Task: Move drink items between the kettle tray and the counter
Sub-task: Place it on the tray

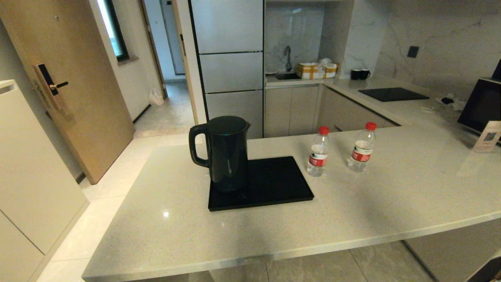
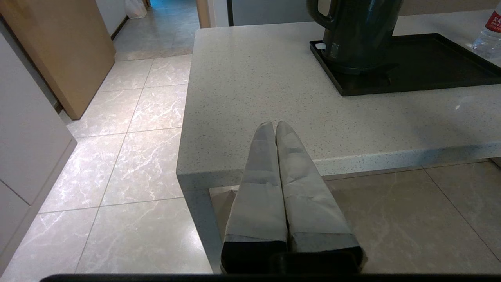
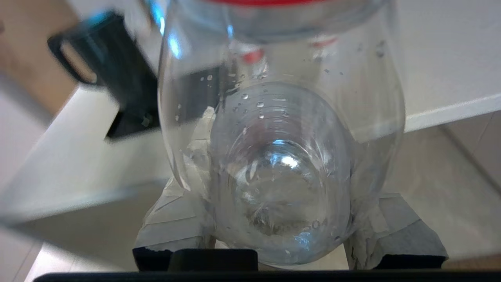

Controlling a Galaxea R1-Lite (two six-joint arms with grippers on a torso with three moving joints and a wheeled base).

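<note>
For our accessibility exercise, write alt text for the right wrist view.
A clear water bottle fills the frame, clamped between the right gripper's taped fingers. Behind it, blurred, are the pale counter, the black kettle on its tray, and tiled floor.

Left gripper [image 2: 276, 126] pressed closed; right gripper [image 3: 282, 219] apparently clamps a bottle [image 3: 282, 137].
</note>
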